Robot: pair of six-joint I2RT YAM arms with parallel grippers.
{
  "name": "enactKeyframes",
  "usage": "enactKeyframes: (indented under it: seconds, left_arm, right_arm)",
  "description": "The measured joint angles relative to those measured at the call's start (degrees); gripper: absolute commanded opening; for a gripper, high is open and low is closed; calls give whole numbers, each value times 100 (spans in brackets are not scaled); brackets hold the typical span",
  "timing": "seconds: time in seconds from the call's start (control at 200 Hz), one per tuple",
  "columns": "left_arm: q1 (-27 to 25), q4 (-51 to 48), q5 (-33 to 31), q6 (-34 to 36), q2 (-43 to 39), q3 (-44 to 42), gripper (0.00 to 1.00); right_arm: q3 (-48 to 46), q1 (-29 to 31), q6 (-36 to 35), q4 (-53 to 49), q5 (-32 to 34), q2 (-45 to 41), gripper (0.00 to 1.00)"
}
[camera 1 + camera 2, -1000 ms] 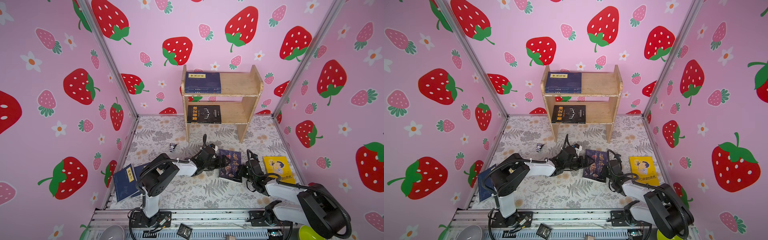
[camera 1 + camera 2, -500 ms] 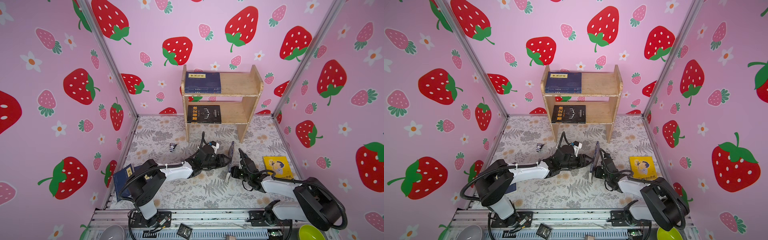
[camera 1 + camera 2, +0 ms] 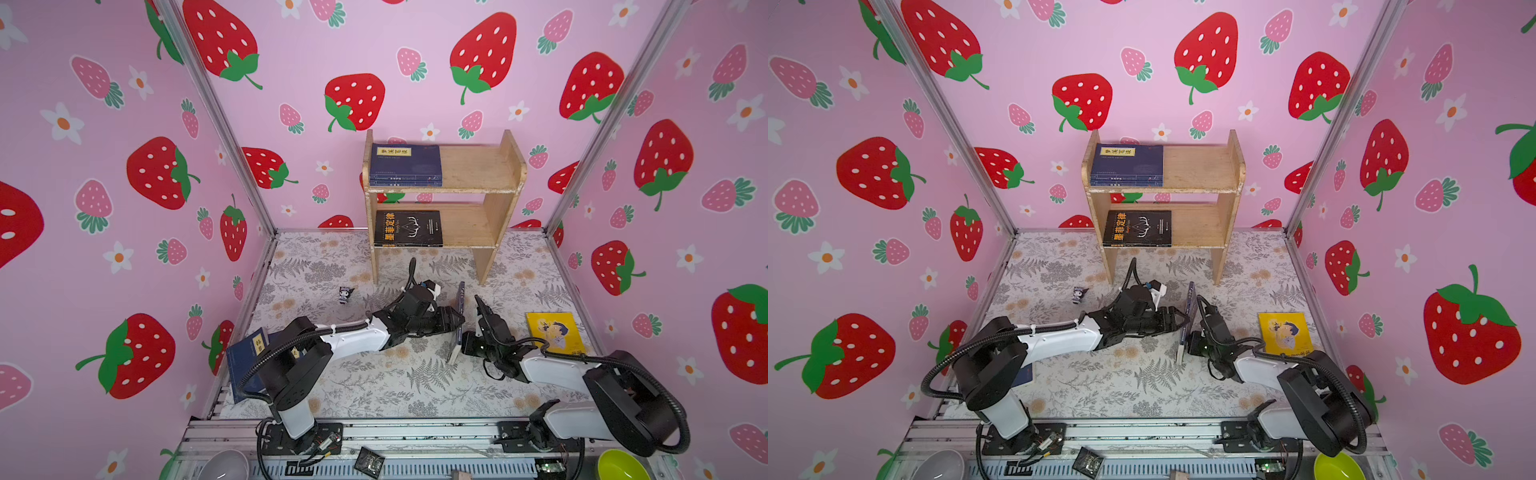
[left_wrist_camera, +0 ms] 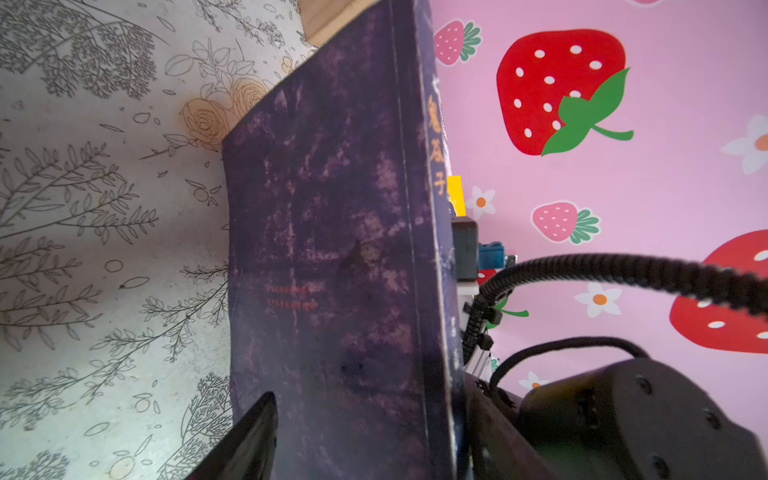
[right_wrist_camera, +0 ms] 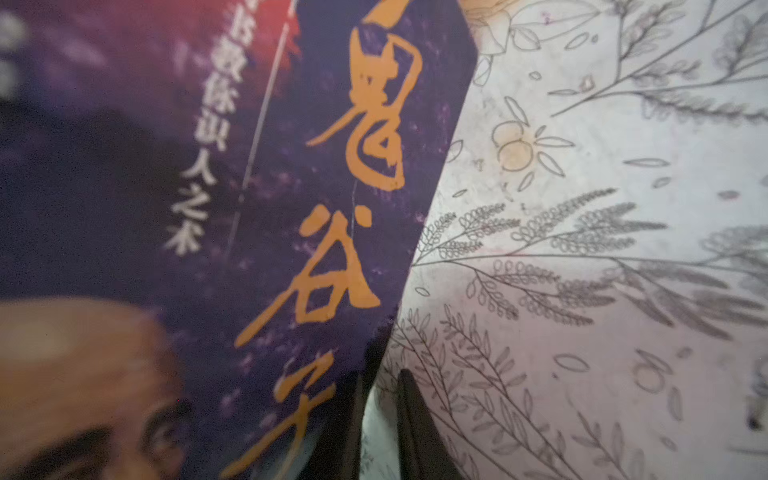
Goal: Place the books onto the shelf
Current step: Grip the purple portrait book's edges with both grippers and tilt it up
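Change: a second ago the face book (image 3: 461, 297) lies flat on the mat (image 3: 374, 395); now it stands on its long edge, spine up, mid-mat in front of the shelf (image 3: 478, 166); both top views show it edge-on
Left gripper (image 3: 455, 322): jaws part open, one tip up against the back cover; one finger (image 4: 253, 436) shows low on that cover, the other shows past the spine, so the book's upper edge is between them; I see it gripping nothing
Right gripper (image 3: 478, 301): fingers nearly together and empty; it lies along the front cover; touching or just beside, I cannot tell
Shelf: navy book (image 3: 405, 164) flat at the left end of the top tier; black book (image 3: 407, 228) flat at the left end of the lower tier
Still on the mat: yellow book (image 3: 555, 332) near the right edge; second navy book (image 3: 249, 353) at the left edge
Meaning: I judge the book is tipped up so jaws can close across its thickness; the pickup is under way but not secured
Risk: the book seems propped only between my two grippers; if either backs off before a grip closes, it may drop flat again
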Motion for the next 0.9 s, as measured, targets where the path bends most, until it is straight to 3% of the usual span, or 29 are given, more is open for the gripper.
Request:
enactKeyframes:
  seconds: [0.18, 0.395, 0.645, 0.685, 0.805, 0.9]
  left_arm:
    - [0, -522, -20, 264, 44, 345, 65]
    - [4, -1163, -352, 776, 238, 874, 45]
    - [74, -1547, -883, 1204, 446, 1266, 10]
    - [111, -1565, -951, 1244, 446, 1252, 0]
    - [160, -1593, -1071, 1276, 358, 1113, 0]
    - [160, -1624, -1108, 1248, 129, 922, 0]
  right_arm:
    - [190, 0, -63, -44, -83, 98, 22]
    - [245, 0, -103, -122, -103, -13, 23]
    - [243, -4, -94, -345, 0, -446, 25]
    - [243, -2, -83, -385, 4, -533, 27]
    - [243, -2, -13, -415, -4, -925, 37]
    - [240, -9, 72, -448, -2, -1331, 53]
